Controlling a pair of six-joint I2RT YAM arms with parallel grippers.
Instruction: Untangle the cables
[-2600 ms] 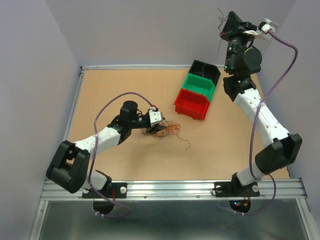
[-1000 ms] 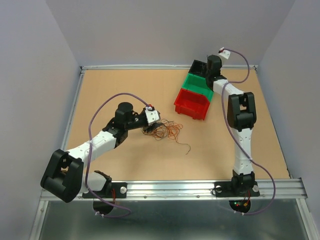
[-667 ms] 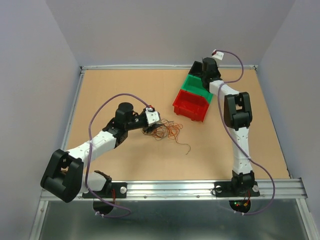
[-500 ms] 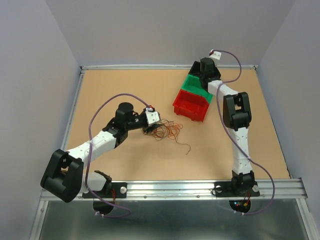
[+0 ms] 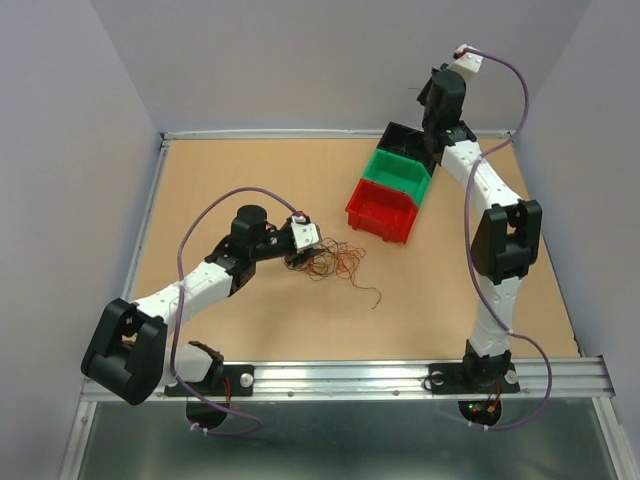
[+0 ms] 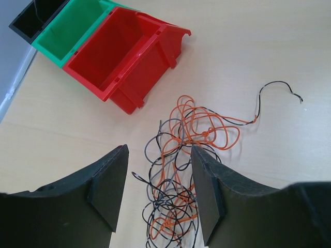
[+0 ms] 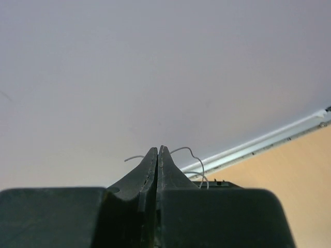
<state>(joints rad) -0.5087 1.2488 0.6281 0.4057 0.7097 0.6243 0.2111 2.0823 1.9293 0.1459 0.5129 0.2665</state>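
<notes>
The cables (image 5: 327,262) lie as a tangle of thin orange, black and grey loops on the table; in the left wrist view the cables (image 6: 178,170) run down between my fingers. One dark end (image 6: 274,88) trails off to the right. My left gripper (image 5: 301,257) (image 6: 159,155) hangs open right over the near part of the tangle. Raised in front of the back wall above the black bin (image 5: 405,140), my right gripper (image 5: 433,80) (image 7: 158,150) is shut on one thin grey cable (image 7: 190,152), which pokes out on both sides of the fingertips.
Three bins stand in a row at the back right: red (image 5: 381,208), green (image 5: 396,172) and the black one. In the left wrist view the red bin (image 6: 124,57) sits just beyond the tangle. A metal rail (image 5: 300,133) borders the table's far edge.
The right arm has risen from low over the black bin to high in front of the back wall, jaws still shut. The left arm and the tangle have not moved.
</notes>
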